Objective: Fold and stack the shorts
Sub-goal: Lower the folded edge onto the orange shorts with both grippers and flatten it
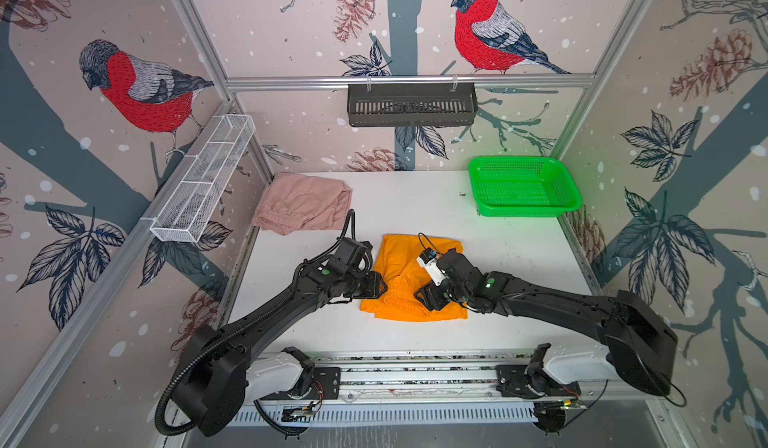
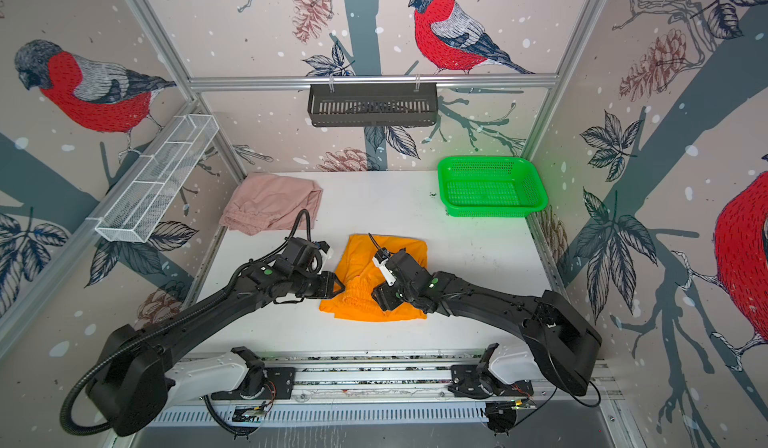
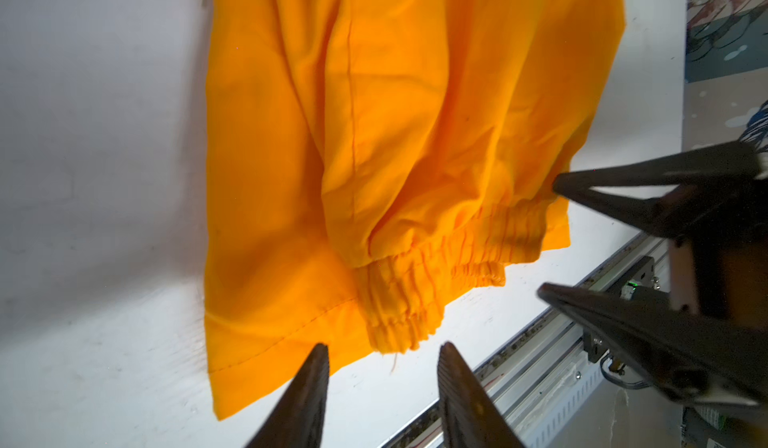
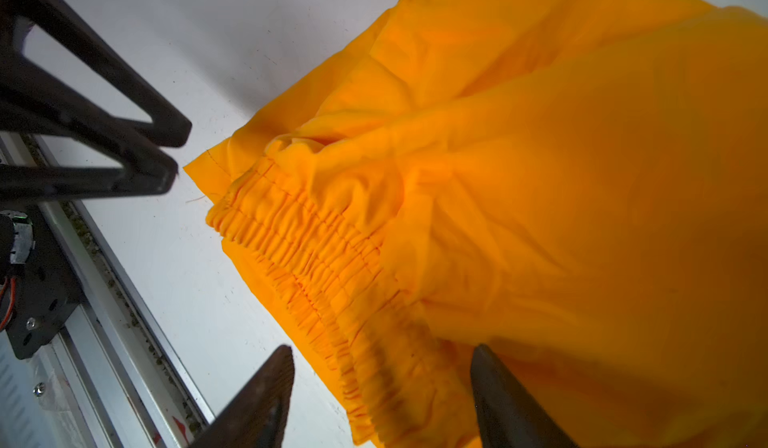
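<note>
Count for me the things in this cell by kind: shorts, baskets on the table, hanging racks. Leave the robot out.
Shorts: 2 (pink shorts, orange shorts)
Baskets on the table: 1 (green basket)
Hanging racks: 2 (white wire rack, black rack)
Total: 5

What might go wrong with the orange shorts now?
1. The orange shorts lie rumpled, with the gathered waistband bunched over another layer. The open right gripper straddling it might pinch just one layer, so the fold could come out crooked.
2. The open left gripper sits at the same edge, close to the right one. They might bump, or tug the cloth opposite ways.
</note>
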You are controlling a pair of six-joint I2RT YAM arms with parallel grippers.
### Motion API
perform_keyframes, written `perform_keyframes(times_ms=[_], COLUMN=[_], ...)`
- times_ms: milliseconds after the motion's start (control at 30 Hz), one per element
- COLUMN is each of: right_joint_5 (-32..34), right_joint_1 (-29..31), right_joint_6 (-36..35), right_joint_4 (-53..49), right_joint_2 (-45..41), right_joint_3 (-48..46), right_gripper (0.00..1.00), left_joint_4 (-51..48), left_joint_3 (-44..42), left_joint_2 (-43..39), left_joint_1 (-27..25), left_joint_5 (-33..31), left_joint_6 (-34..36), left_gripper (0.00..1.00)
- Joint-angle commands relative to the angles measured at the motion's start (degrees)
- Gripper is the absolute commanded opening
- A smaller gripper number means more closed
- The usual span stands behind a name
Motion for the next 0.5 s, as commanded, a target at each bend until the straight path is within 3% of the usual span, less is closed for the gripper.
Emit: perform_keyframes(times_ms=[0,200,467], right_joint_5=[4.0,10.7,15.7], right_joint_1=[0.9,3.5,6.7], right_joint_6=[-2.3,-7.6,-9.2], right_joint_4=[-2.2,-7.2,-8.1], right_joint_2=[1.0,2.4,4.7], right_joint_3=[0.0,1.5,1.3], right_gripper=[0.73,0.73,0.71], left_joint_4=[2.4,5.7,11.2], left_joint_3=[3.0,7.3,8.3], left_joint_2=[1.6,7.5,14.4], left_joint_1=[0.2,0.2,0.2], left_joint_5=[-0.5,-0.7,1.0], left_joint_6=[2.4,5.7,6.5], left_gripper=[0.44,0.38,0.34])
